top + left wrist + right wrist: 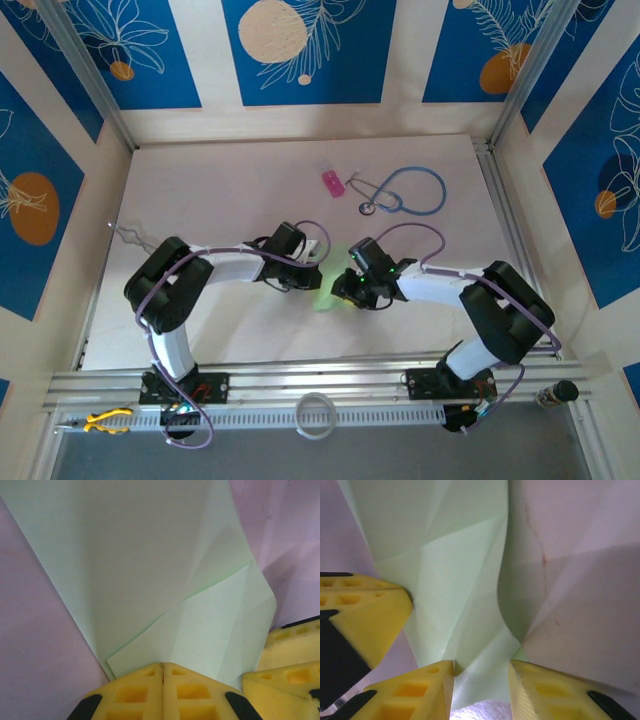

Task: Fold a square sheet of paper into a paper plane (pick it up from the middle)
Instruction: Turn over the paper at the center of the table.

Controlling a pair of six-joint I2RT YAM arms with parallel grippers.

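One creased square sheet of paper (150, 555), left claw (162, 666) clamped shut on its edge, right claw (481, 664) parted astride it.

Top external: high above and behind the arm bases (180, 385), looking down and forward over the whole table (230, 190); distant.
Left wrist: just behind the left gripper (162, 666), facing along its fingers (132, 692); very near the green paper sheet (140, 560).
Right wrist: just behind the right gripper (482, 666), facing likewise; equally near.
Shared: all three take in the sheet at mid-table; each wrist view catches the other gripper's fingers.
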